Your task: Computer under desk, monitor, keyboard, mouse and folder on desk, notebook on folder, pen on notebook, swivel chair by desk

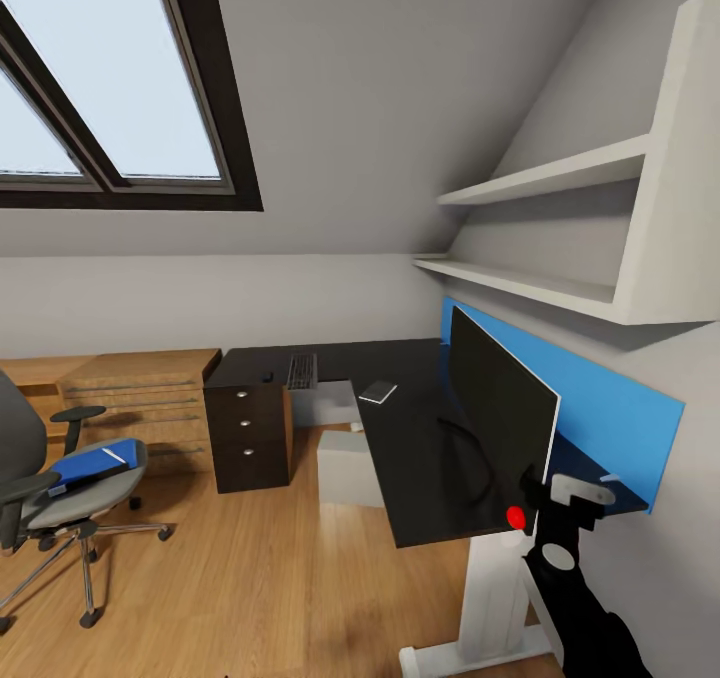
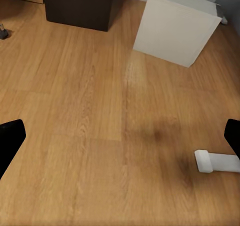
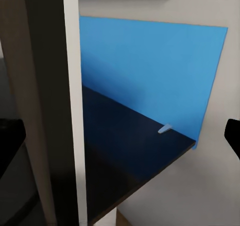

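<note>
Folder [image 1: 92,461] lies flat on the swivel chair [image 1: 60,478] seat, far on my left side, long axis running roughly across the seat toward the desk [image 1: 420,438]. A pale strip sits on top of it; pen or label, can't tell. Chair stands well apart from the desk, with open wood floor [image 2: 100,111] between.

My judgement: left arm is the nearer one for the folder. Left gripper [image 2: 120,136] hangs low over the floor, pointing down; only the two dark fingertips show at the frame edges, spread wide, nothing between them. The folder is off to the left and higher than where that hand looks, so base travel comes first.

Right gripper [image 3: 120,136] is up at the desk's near end, close by the monitor's near side edge. Fingertips wide apart there too, nothing held. It looks along the monitor's edge toward the blue wall panel [image 3: 150,71].

Other items: keyboard [image 1: 301,370] on the far wing of the desk, small dark lump beside it at [image 1: 267,376] is probably the mouse, too small to confirm. Notebook [image 1: 378,392] lies on the desk between keyboard and monitor. Computer [image 1: 348,466] stands on the floor by the desk's inner corner, partly tucked under the top.

Hidden: chair is cut off at the frame edge, and its armrest covers the folder's near corner. Monitor foot can't be made out.
</note>
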Controlling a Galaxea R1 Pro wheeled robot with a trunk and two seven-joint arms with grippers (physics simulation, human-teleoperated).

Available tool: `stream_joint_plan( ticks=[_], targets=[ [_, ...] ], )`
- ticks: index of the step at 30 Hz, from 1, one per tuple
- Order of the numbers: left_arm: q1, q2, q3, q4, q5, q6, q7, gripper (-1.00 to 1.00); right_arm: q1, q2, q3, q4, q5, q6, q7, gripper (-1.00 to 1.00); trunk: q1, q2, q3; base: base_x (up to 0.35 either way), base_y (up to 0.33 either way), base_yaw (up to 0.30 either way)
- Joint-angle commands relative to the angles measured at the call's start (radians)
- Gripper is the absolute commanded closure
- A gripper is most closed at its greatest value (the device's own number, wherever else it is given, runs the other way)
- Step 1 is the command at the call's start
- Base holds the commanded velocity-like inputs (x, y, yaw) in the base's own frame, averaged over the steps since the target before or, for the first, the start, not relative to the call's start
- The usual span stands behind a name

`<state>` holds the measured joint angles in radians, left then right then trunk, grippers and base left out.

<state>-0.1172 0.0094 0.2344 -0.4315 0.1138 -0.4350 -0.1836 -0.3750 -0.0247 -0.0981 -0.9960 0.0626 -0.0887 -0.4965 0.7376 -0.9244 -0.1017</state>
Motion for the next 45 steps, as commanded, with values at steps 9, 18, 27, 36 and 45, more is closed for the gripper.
stream_joint_plan(
  ticks=[9, 18, 27, 36, 45],
  targets=[
    [-0.001, 0.000, 0.003, 0.001, 0.010, 0.000, -0.010, -1.00, -0.001, 0.043, 0.005, 0.000, 0.003, -0.002, -0.005, -1.00, 0.000, -0.001, -0.002, 0.000, 0.000, 0.081],
    [-0.001, 0.000, 0.003, 0.002, 0.010, 0.000, -0.010, -1.00, -0.001, 0.049, 0.005, 0.000, 0.003, -0.003, -0.003, -1.00, 0.000, -0.001, -0.002, 0.000, 0.000, 0.240],
    [-0.001, 0.000, 0.003, 0.001, 0.010, -0.001, -0.009, -1.00, -0.001, 0.044, 0.004, 0.003, 0.007, -0.003, -0.001, -1.00, 0.000, -0.001, -0.002, 0.000, -0.067, 0.109],
    [-0.001, 0.000, 0.003, 0.002, 0.010, 0.000, -0.009, -1.00, -0.001, 0.039, 0.008, 0.001, 0.012, -0.025, -0.002, -1.00, 0.000, -0.001, -0.002, 0.000, -0.075, 0.003],
    [-0.001, 0.000, 0.005, 0.002, 0.010, -0.001, -0.008, -1.00, -0.001, 0.042, 0.010, 0.023, 0.011, -0.101, -0.001, -1.00, 0.000, -0.001, -0.002, 0.000, -0.002, 0.000]
  ],
)
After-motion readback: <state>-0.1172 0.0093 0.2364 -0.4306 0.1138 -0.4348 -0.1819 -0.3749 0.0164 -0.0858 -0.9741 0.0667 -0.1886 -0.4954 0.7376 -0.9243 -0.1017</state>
